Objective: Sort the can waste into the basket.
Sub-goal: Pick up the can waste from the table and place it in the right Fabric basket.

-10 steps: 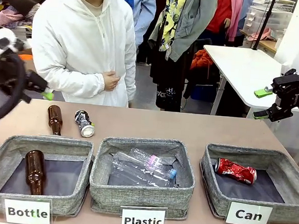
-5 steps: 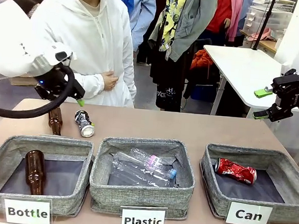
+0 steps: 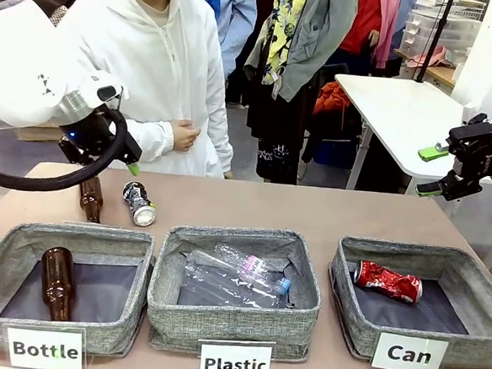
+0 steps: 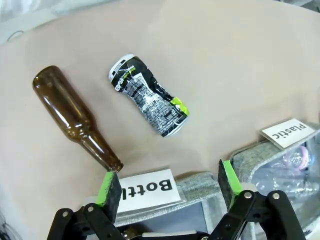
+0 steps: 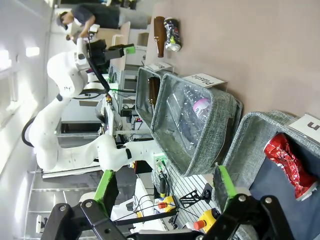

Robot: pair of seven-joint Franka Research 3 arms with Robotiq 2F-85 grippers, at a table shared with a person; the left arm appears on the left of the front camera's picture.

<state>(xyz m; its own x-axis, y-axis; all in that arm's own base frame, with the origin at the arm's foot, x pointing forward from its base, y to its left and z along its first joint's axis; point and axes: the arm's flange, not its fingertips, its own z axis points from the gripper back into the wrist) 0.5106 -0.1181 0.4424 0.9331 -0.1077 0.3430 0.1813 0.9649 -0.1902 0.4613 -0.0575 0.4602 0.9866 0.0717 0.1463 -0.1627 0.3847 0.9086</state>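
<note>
A dark crushed can (image 3: 139, 203) lies on the table behind the baskets; in the left wrist view this can (image 4: 148, 95) lies ahead of my fingers. My left gripper (image 3: 127, 166) hovers above and to the left of it, open (image 4: 168, 184) and empty. A red crushed can (image 3: 387, 281) lies inside the grey basket (image 3: 410, 247) labelled "Can" at the right; the right wrist view shows the red can (image 5: 287, 162) in that basket (image 5: 250, 135). My right gripper (image 3: 430, 170) hangs open and empty above the table's far right corner (image 5: 165, 184).
A brown bottle (image 3: 90, 197) lies beside the dark can. The "Bottle" basket (image 3: 133, 236) holds another brown bottle; the "Plastic" basket (image 3: 165, 314) holds clear bottles. A person in a white hoodie (image 3: 152, 77) stands at the far edge. A white side table (image 3: 403, 111) stands at back right.
My left arm has swung in from the far left to above the table's back left, near the dark can. The right arm has stayed still.
</note>
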